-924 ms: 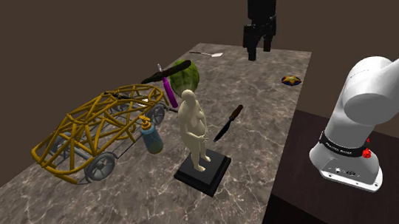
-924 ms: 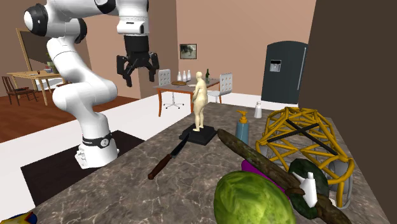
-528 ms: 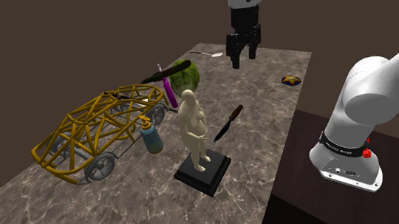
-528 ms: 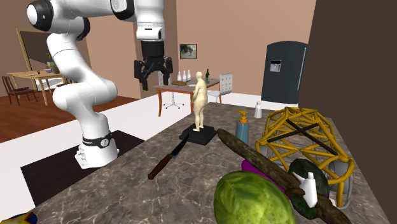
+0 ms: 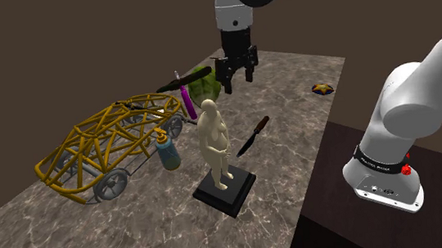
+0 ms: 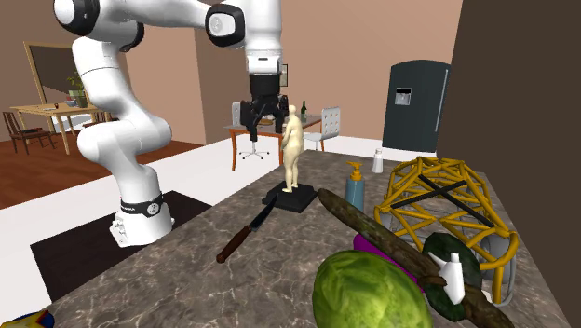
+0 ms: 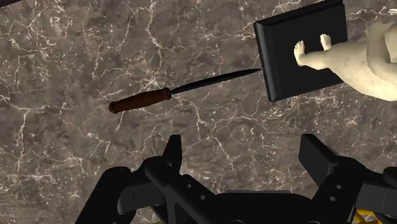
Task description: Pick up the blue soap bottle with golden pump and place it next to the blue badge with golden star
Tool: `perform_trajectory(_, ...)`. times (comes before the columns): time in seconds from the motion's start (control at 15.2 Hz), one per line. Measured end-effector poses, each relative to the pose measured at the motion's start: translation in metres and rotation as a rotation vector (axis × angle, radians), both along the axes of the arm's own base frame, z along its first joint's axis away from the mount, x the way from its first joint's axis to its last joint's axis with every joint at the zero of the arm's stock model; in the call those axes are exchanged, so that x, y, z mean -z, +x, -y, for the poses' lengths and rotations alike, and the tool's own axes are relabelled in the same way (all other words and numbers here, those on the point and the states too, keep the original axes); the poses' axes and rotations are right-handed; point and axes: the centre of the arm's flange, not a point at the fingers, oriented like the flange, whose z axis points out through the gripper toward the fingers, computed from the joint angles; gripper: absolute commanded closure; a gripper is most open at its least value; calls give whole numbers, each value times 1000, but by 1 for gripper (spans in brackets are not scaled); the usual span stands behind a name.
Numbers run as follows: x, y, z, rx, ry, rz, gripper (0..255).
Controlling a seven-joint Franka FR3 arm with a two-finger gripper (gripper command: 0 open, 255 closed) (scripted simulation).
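The blue soap bottle point(image 5: 166, 151) with a golden pump stands upright on the marble table beside the yellow wire car; it also shows in the second exterior view point(image 6: 355, 186). The blue badge with a golden star point(image 5: 321, 89) lies flat near the table's edge, towards the shoulder view's right. My gripper point(image 5: 237, 78) hangs open and empty above the table, near the knife and well off from the bottle. Seen from the second exterior camera, the gripper point(image 6: 263, 119) is to the left of the figurine. From the wrist, the open gripper point(image 7: 245, 153) looks down on the knife and the figurine on the marble.
A yellow wire car point(image 5: 106, 145) stands beside the bottle. A beige figurine point(image 5: 215, 144) on a black base and a knife point(image 5: 253, 135) lie between bottle and badge. A cabbage point(image 5: 206, 81) and a purple stick point(image 5: 186, 101) sit farther back. The stand point(image 5: 383, 212) is at the lower right.
The gripper has swung towards the shoulder view's left and come lower, from above the table's far edge to near the knife. It stays open. Nothing on the table moved.
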Motion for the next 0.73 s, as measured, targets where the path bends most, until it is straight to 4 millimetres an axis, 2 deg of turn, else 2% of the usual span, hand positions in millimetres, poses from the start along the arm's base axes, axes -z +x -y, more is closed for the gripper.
perform_trajectory(0.73,38,88,-104,30,-6,35,0)
